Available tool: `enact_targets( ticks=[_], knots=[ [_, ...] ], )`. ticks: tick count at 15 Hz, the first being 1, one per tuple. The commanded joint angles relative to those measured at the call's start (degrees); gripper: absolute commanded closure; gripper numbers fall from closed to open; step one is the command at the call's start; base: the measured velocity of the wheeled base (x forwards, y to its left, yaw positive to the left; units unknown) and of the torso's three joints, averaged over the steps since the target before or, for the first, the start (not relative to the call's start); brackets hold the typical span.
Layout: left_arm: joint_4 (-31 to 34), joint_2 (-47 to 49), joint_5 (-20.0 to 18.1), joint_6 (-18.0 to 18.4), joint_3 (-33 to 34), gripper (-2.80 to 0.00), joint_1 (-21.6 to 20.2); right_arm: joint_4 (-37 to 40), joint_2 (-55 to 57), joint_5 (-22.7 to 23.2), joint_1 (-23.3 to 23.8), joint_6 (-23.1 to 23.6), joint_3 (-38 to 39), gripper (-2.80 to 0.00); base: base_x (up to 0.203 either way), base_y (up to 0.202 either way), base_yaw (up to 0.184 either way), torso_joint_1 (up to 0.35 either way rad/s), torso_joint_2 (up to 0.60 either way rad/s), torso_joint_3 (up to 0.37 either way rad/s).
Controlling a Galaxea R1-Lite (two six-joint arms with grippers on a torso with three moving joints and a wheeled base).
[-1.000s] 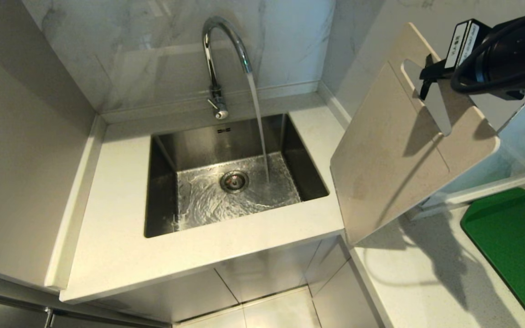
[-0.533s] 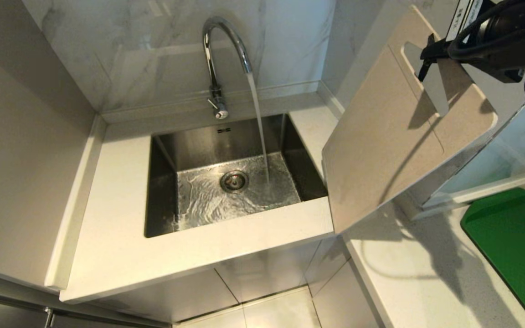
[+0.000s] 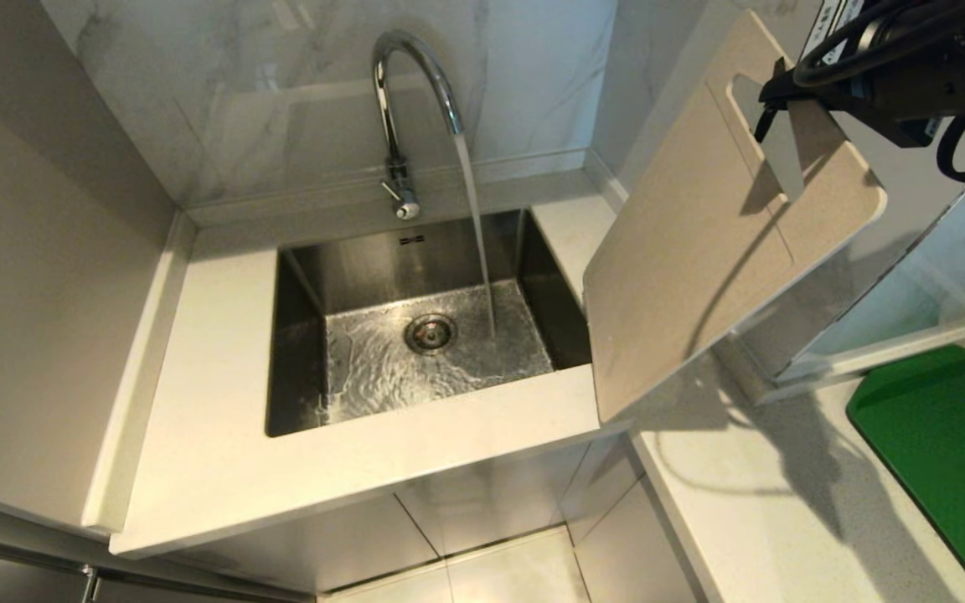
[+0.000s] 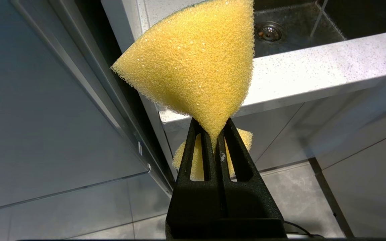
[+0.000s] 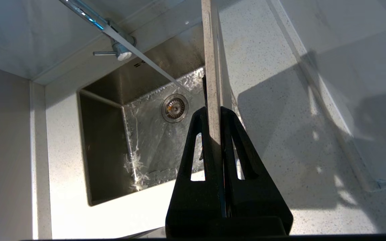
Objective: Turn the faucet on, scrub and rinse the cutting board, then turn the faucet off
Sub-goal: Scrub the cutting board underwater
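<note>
The chrome faucet (image 3: 405, 100) stands behind the steel sink (image 3: 307, 276) with water streaming from its spout. The beige cutting board (image 3: 700, 251) hangs tilted in the air at the sink's right edge, its slot handle uppermost. My right gripper (image 3: 771, 105) is shut on the board by that slot; in the right wrist view the cutting board (image 5: 211, 67) shows edge-on between the fingers of the right gripper (image 5: 213, 112). My left gripper (image 4: 212, 129) is parked low in front of the counter, outside the head view, shut on a yellow sponge (image 4: 196, 63).
White counter (image 3: 223, 402) surrounds the sink, with a marble wall behind and a plain grey panel at the left. A lower counter (image 3: 784, 502) at the right carries a green mat (image 3: 943, 444). Tiled floor lies below the counter front.
My right arm has lifted the cutting board and carried it left, so its lower corner now overlaps the sink's right edge. Water keeps running. The left arm has not moved.
</note>
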State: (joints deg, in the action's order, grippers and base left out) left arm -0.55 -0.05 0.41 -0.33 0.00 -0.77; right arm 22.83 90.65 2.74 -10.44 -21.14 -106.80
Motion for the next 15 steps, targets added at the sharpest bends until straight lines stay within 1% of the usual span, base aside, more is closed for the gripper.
enact_targets(
  ticks=[1, 14, 15],
  knots=[
    [-0.1, -0.1, 0.0, 0.0, 0.1, 0.00, 0.0, -0.1, 0.8, 0.1, -0.1, -0.1, -0.2, 0.00, 0.000, 0.000, 0.000, 0.000, 0.00, 0.000],
    [0.1, -0.1, 0.0, 0.2, 0.0, 0.00, 0.0, -0.1, 1.4, -0.1, 0.1, 0.3, -1.9, 0.00, 0.000, 0.000, 0.000, 0.000, 0.00, 0.000],
    [0.1, -0.1, 0.0, 0.2, 0.0, 0.00, 0.0, -0.1, 1.5, -0.1, 0.1, 0.3, -1.9, 0.00, 0.163, 0.000, -0.029, -0.025, 0.00, 0.004]
  ],
)
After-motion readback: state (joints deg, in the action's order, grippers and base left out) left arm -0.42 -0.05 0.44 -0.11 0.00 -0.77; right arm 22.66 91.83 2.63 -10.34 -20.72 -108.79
